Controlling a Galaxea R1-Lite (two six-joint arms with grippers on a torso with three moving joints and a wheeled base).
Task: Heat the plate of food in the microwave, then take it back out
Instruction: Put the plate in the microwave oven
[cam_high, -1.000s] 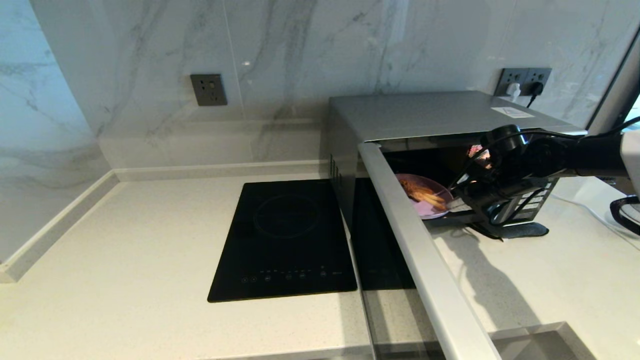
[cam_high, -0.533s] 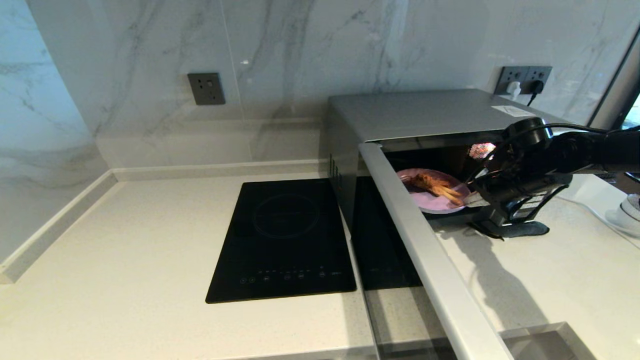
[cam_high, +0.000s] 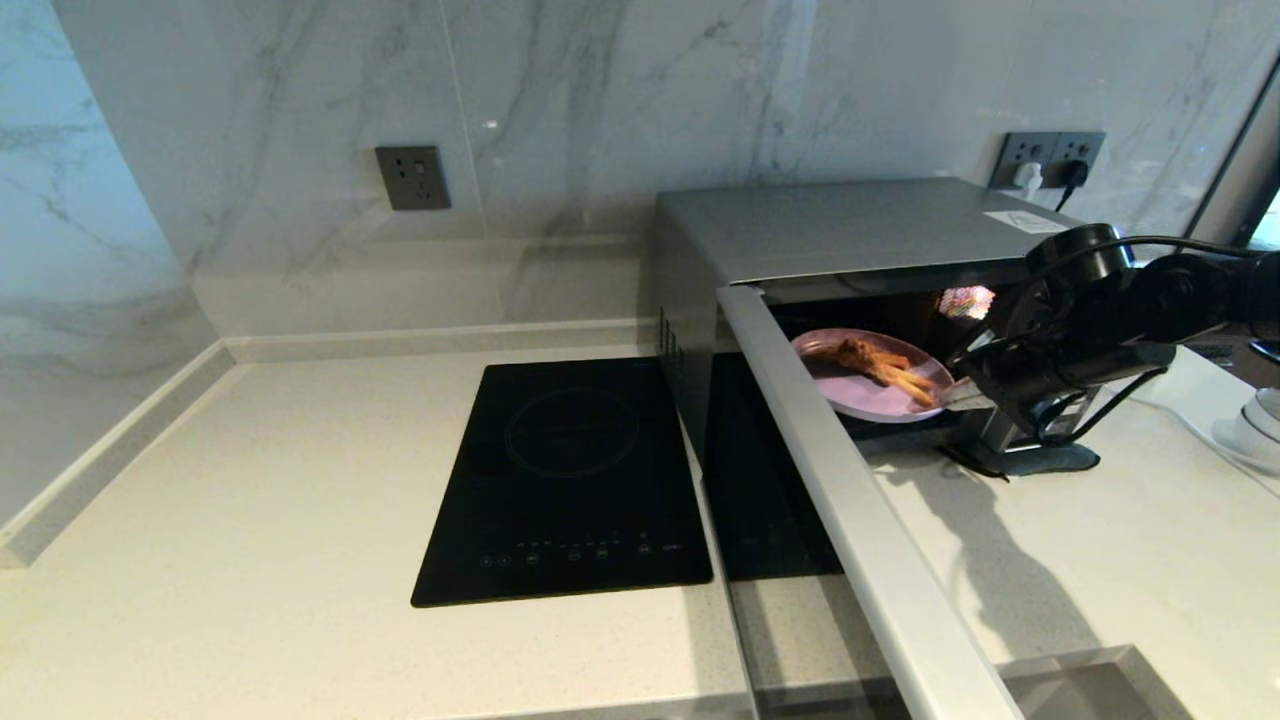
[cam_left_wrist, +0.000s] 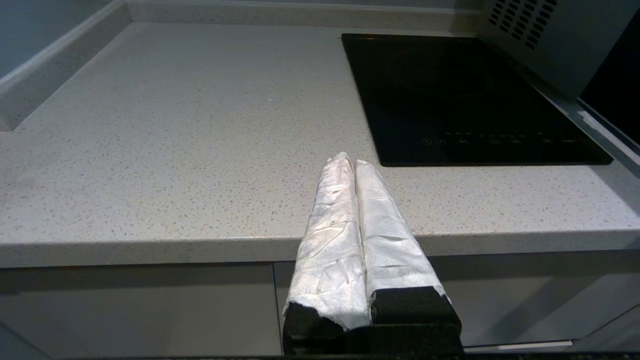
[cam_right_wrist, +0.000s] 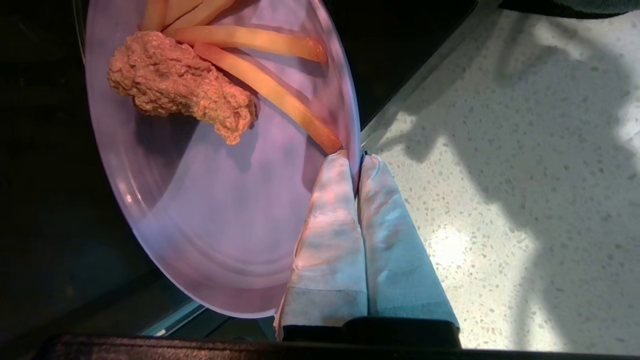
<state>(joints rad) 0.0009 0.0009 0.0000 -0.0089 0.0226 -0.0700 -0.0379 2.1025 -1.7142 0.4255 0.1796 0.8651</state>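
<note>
The silver microwave (cam_high: 850, 225) stands at the back right with its door (cam_high: 850, 530) swung wide open toward me. The lilac plate of food (cam_high: 865, 390) (cam_right_wrist: 210, 210), carrying a fried piece (cam_right_wrist: 175, 82) and fries, hangs at the oven's mouth, lifted off the floor of the cavity. My right gripper (cam_high: 968, 397) (cam_right_wrist: 356, 162) is shut on the plate's rim at its right side. My left gripper (cam_left_wrist: 350, 162) is shut and empty, parked in front of the counter's front edge, left of the hob.
A flat black induction hob (cam_high: 570, 475) lies in the counter left of the microwave. Wall sockets (cam_high: 1045, 155) with plugs sit behind the oven. A dark object (cam_high: 1040, 460) lies on the counter under my right arm. Light speckled worktop (cam_high: 250, 500) extends to the left.
My right gripper has drawn the plate outward and up from the microwave cavity, moving to the right; more of the plate now shows past the door edge.
</note>
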